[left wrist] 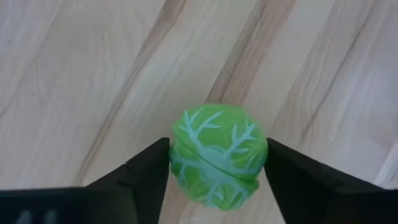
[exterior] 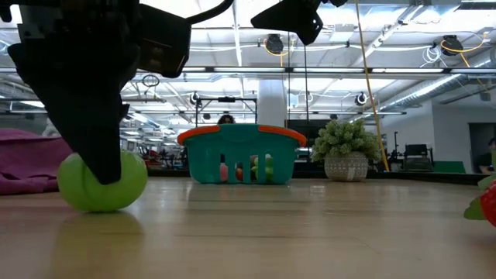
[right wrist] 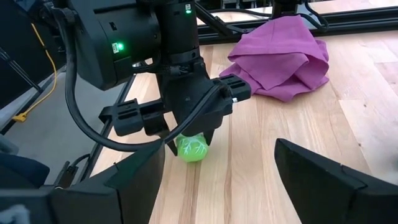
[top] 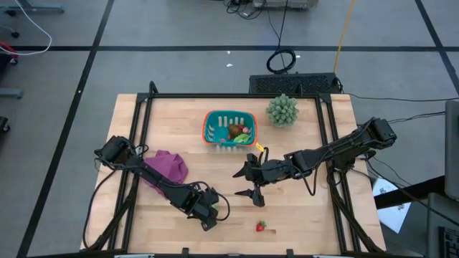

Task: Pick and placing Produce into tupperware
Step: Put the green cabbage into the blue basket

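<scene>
Wooden table (top: 301, 215) fills the centre of the high view. Teal tupperware (top: 214, 127) sits upper centre, holding a brown piece (top: 235, 130). Purple cloth (top: 169, 164) lies centre left. Right gripper (top: 252, 183), centre frame, stands spread and empty. Left gripper (top: 208, 218), lower centre, pinches a green cabbage-like ball (left wrist: 217, 155) resting on the table. A red strawberry (top: 260, 226) lies lower centre.
</scene>
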Robot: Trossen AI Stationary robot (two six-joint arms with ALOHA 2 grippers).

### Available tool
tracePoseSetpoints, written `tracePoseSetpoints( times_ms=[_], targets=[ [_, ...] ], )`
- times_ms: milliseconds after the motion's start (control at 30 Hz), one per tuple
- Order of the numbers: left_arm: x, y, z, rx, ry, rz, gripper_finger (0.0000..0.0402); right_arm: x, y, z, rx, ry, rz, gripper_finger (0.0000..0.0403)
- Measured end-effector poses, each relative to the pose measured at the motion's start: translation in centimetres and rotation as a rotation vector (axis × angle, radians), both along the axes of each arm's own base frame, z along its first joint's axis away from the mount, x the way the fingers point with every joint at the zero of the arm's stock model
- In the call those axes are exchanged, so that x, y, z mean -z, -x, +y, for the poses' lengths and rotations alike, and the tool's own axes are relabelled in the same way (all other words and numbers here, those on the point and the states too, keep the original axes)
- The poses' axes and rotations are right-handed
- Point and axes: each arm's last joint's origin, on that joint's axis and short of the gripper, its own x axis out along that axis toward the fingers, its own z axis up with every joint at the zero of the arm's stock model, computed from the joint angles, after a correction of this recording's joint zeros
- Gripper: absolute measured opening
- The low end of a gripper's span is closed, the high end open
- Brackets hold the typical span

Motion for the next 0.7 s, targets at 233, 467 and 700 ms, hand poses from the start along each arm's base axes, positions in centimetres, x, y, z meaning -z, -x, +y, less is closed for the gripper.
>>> tracePoseSetpoints(
  times_ms=[233, 467, 700],
  targets=[
    [-0.10, -0.05, 0.04, -0.007, -0.017, -0.015, 0.0194, -0.03, -0.01, 0.00, 0.000, 0.000, -0.003, 0.0295],
    [-0.07, -0.04, 0.06, -0.008, -0.020, -0.014, 0.0195, -0.50, -0.23, 0.07, -0.003, -0.011, -0.054, 0.0295],
    [-0.03, -0.03, 0.05, -0.007, -0.020, -0.013, 0.0189, -0.55, -0.25, 0.07, -0.003, -0.012, -0.059, 0.0295]
  ],
)
